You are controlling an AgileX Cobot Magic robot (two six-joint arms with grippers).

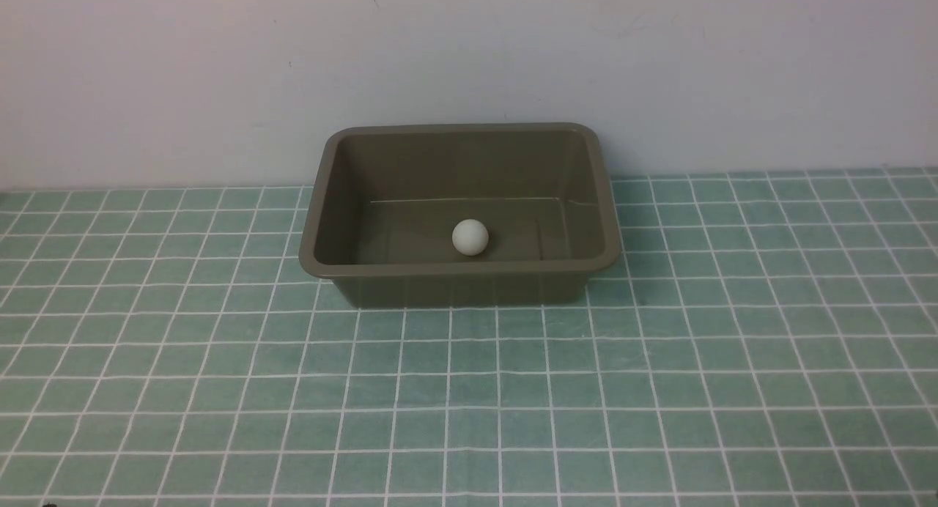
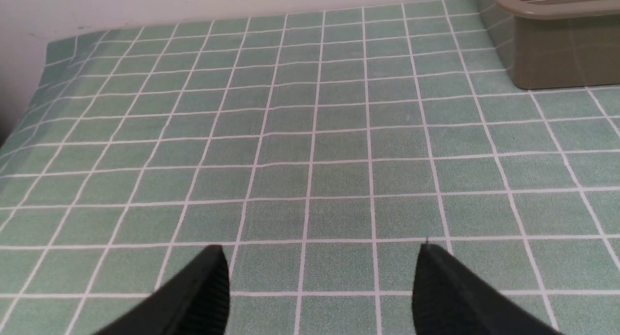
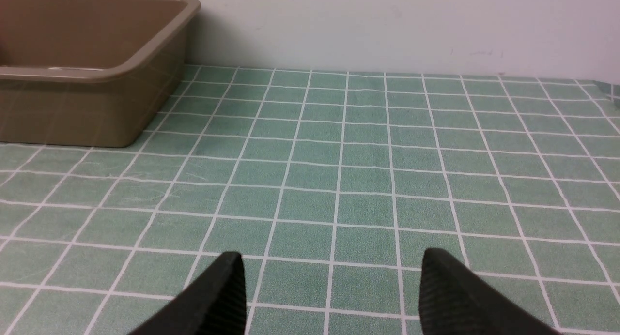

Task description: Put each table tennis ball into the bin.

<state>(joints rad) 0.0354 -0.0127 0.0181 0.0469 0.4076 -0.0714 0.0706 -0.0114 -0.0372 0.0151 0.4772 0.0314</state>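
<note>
bench (image 1: pixel 659 390): we see no loose ball | bin (image 1: pixel 458 276): frame centre, by wall | left end effector (image 2: pixel 319 277), right end effector (image 3: pixel 332 281): both released, empty, well apart from bin | ball (image 1: pixel 470 237): inside bin, floor centre; neither arm clearly nearer

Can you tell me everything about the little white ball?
The table tennis ball is a small, smooth, round white ball that looks like light plastic. It sits on the floor of the bin, about the middle from side to side and from front to back. Nothing holds it; it touches only the bin. No mark shows on it from the front view, and neither wrist view shows it at all.
</note>
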